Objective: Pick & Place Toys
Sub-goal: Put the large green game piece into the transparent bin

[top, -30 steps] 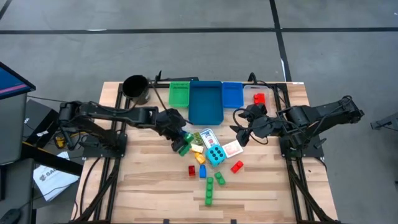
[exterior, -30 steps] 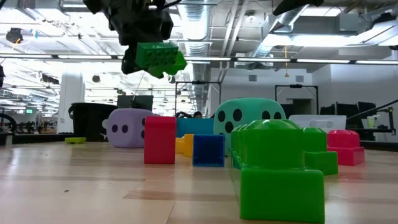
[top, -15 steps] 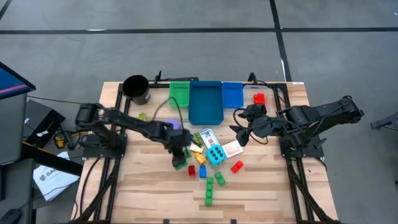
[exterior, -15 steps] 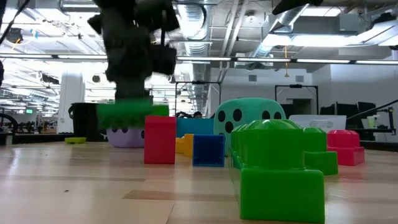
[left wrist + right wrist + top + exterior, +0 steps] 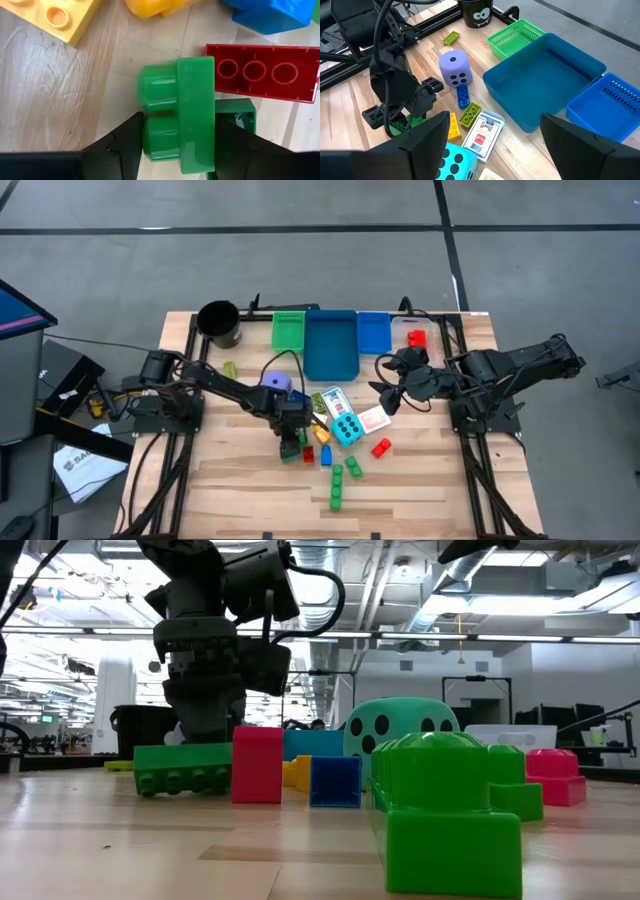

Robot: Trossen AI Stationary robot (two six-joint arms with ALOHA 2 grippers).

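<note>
Low view: left pincer [image 5: 195, 762] on green brick [image 5: 183, 769].

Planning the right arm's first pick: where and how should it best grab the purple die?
Likely from straight above, fingers closing on two opposite flat side faces of the purple die. It sits flat and upright on the table; a small blue brick lies against one side, so the two faces clear of it look best.
</note>
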